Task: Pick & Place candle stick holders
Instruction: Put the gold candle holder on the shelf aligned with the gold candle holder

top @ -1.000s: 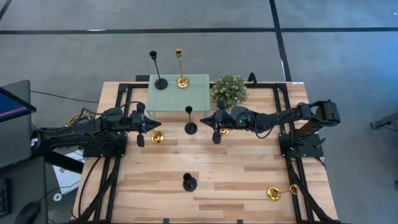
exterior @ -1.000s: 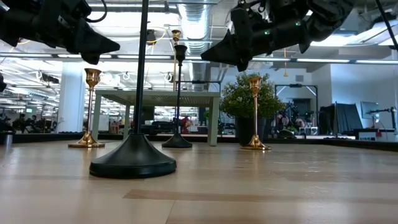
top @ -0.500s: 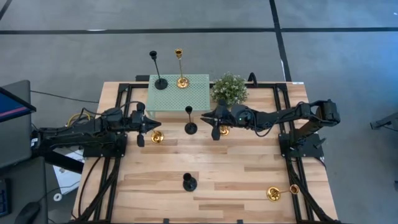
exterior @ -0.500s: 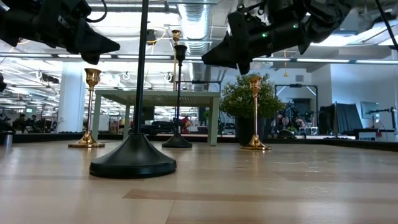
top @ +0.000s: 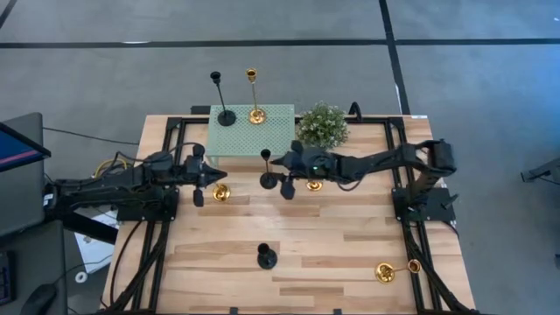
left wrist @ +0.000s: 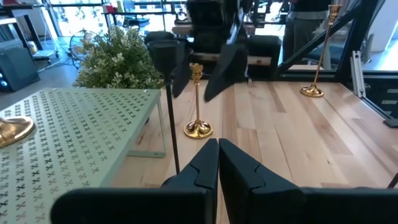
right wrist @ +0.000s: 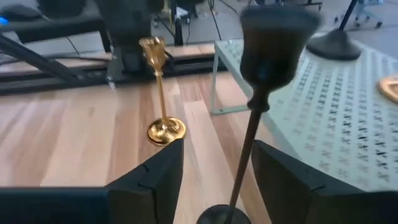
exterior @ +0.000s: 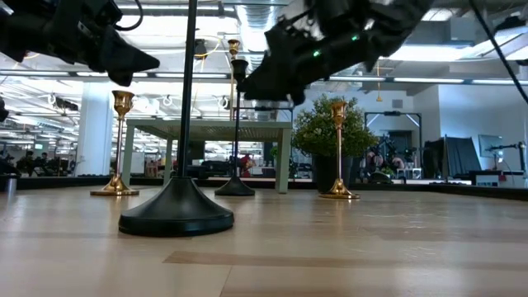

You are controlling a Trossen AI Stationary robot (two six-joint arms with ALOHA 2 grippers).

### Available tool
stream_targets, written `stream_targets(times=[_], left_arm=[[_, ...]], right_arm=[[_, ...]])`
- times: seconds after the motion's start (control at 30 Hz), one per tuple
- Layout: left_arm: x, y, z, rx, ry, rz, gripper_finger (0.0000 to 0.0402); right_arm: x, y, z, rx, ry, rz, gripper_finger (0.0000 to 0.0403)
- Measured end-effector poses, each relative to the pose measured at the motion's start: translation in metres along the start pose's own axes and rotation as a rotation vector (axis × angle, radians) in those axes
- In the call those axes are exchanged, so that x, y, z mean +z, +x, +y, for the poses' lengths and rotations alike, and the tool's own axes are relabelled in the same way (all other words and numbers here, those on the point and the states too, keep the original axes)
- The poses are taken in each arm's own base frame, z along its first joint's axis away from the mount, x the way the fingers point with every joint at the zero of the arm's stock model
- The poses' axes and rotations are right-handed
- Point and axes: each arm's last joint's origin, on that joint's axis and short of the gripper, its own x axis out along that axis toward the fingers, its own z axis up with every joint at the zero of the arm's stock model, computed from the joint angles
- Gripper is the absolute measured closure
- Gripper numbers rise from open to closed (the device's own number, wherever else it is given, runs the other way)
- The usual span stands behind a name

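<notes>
Pale wood plank table (top: 332, 254) w/ green mesh stand (top: 276, 131). My right claw (top: 282, 178) hangs unclenched around a slim matte-black candle holder (top: 268, 168); left claw (top: 201, 176) clenched, empty, by a shiny gold holder (top: 220, 192).

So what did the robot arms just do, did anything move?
The right pincer slid leftward, away from the gold holder beside the plant, toward the black holder in front of the green table. Its fingers opened and now straddle that holder's stem without gripping it. The left pincer stayed shut by its gold holder. No holder moved.
</notes>
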Motion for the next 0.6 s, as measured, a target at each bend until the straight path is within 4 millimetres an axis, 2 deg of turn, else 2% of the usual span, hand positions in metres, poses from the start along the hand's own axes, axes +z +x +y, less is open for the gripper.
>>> stream_targets(times=[0.27,0.43,0.6], left_arm=[[-0.001,0.002,0.000,-0.001,-0.002,0.016,0.0389],[-0.001,0.002,0.000,-0.001,-0.002,0.016,0.0389],[-0.001,0.002,0.000,-0.001,-0.001,0.013,0.0389]], right_arm=[[0.005,0.026,-0.008,-0.025,0.012,-0.009,0.0246],[0.007,0.026,-0.012,-0.036,0.018,0.004,0.0271],[0.009,0.022,-0.011,-0.034,0.016,0.026,0.0316]])
